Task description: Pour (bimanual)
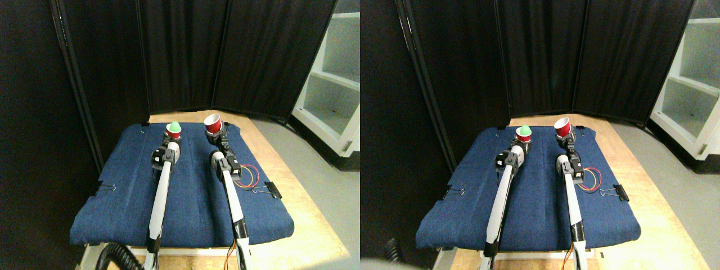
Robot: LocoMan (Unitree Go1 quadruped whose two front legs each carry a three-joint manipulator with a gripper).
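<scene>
Whether the fingers of the left gripper (171, 139) and right gripper (218, 136) are clamped cannot be told, being hidden beneath the cups. A red cup (174, 131) topped by a green ball (175, 126) is seen at the left gripper, a tilted empty red cup (213, 124) at the right, over the blue cloth (191, 197) on the wooden surface (292, 191). A binder clip (274, 189) and coloured wires (247, 175) are seen right of the right arm.

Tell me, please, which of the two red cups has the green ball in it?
The left red cup, at the left gripper, has the green ball on top. The right red cup, at the right gripper, is tilted and shows none.
</scene>
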